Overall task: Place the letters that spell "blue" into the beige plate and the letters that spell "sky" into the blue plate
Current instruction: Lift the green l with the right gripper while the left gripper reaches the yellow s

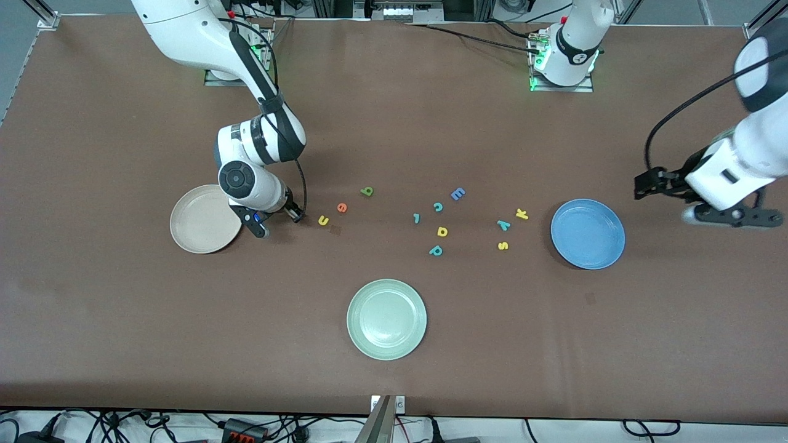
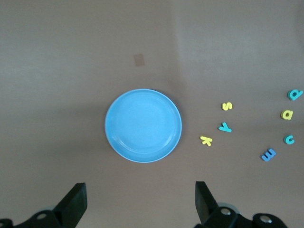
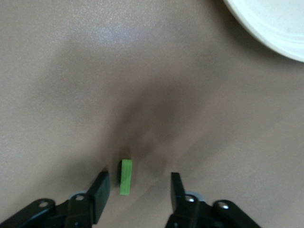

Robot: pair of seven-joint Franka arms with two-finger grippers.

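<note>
Beside the beige plate (image 1: 205, 219), toward the right arm's end of the tabletop (image 1: 394, 369), we have our right tool (image 3: 137, 187) low over the bright green l (image 3: 125, 176), its fingers partly apart and straddling the bar with a gap on each side, so nothing is held yet; we judge this the start of a pinch, with the short carry to the plate as the reason for taking this letter here. Our right arm bends steeply down from its base, wrist tipped toward the cloth. The yellow u (image 1: 323, 220), orange e (image 1: 341, 208) and olive-green b (image 1: 367, 191) lie in a loose line running away from that tool, all still outside the plate. Near the blue plate (image 1: 588, 234) sit the yellow k (image 1: 522, 214), teal y (image 1: 503, 225) and yellow s (image 1: 503, 245), close together and handy for our left arm. That arm is moving, its left tool (image 2: 140, 199) wide open and empty, hanging above bare tabletop just off the blue plate's rim. Both plates are empty.
</note>
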